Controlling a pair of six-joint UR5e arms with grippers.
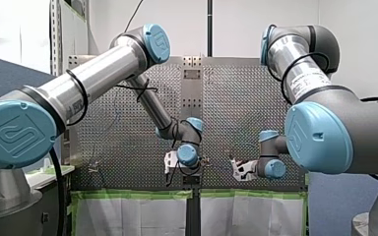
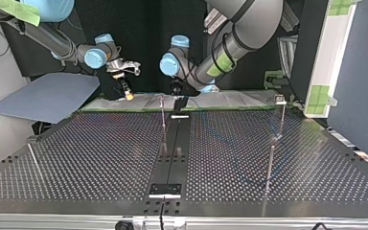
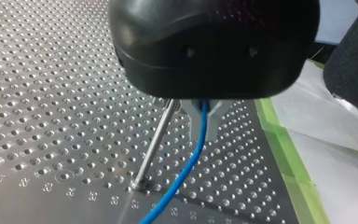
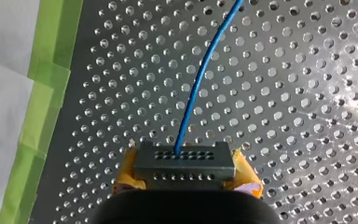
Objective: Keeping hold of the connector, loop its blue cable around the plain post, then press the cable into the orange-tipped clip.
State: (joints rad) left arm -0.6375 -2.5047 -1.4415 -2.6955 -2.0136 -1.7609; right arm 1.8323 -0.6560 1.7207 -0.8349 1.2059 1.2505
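Gripping connector (image 4: 184, 161) in right claw (image 4: 185, 169), over desk (image 4: 307, 93). Pinching cable (image 3: 186, 170) in left claw (image 3: 204, 122), just beside post (image 3: 154, 147). Probably mid-loop. Next: sweep cable round post, holding connector firm, then seek clip; cannot spot it here.

Grey connector (image 4: 185, 163), its blue cable (image 3: 185, 168) just beside the plain post (image 3: 154, 142).

We read engraved numbers (image 3: 70, 191) 21 to 27 in a row on the perforated surface (image 3: 37, 93), at nine o'clock from the post's (image 3: 156, 140) foot. Blue joint caps (image 1: 11, 133) carry a UR emblem.
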